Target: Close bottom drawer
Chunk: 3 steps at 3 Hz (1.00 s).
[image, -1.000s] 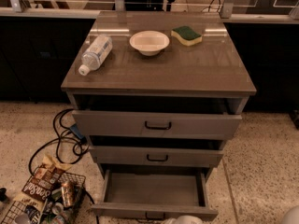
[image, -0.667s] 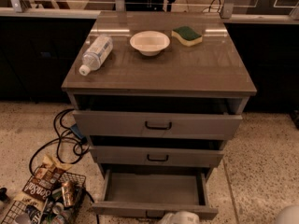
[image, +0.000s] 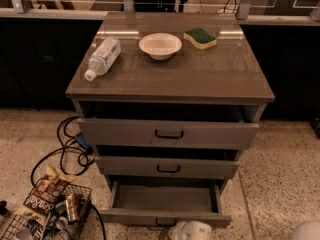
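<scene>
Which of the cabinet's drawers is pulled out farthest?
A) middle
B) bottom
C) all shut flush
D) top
B: the bottom drawer juts out farthest, with its grey tray exposed. The gripper sits at the picture's lower edge, just in front of the drawer's front panel.

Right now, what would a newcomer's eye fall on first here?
The bottom drawer stands pulled far out, its grey tray exposed, with the white pincer just before it at the picture's lower edge. Then the bottle on its side, the bowl and the sponge on the cabinet top.
</scene>
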### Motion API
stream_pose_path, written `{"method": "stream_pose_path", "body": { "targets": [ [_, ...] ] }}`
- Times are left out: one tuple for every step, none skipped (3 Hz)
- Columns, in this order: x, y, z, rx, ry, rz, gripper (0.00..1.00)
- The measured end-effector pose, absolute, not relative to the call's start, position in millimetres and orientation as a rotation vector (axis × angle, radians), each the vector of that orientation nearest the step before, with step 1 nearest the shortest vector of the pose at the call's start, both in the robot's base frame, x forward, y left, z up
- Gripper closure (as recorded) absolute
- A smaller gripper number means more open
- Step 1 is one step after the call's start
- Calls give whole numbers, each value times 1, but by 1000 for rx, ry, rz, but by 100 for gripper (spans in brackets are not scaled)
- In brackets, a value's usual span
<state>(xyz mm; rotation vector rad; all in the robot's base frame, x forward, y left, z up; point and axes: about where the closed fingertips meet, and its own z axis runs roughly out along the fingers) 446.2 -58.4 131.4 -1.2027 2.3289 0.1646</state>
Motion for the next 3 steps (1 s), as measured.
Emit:
{"method": "stream_pose_path", "body": {
  "targets": [
    [456,-62,130,-1189,2327,143,100],
    [479,-74,132,-1154,2324,80,100],
    [479,-74,132,-1154,2324,79,100]
  ]
}}
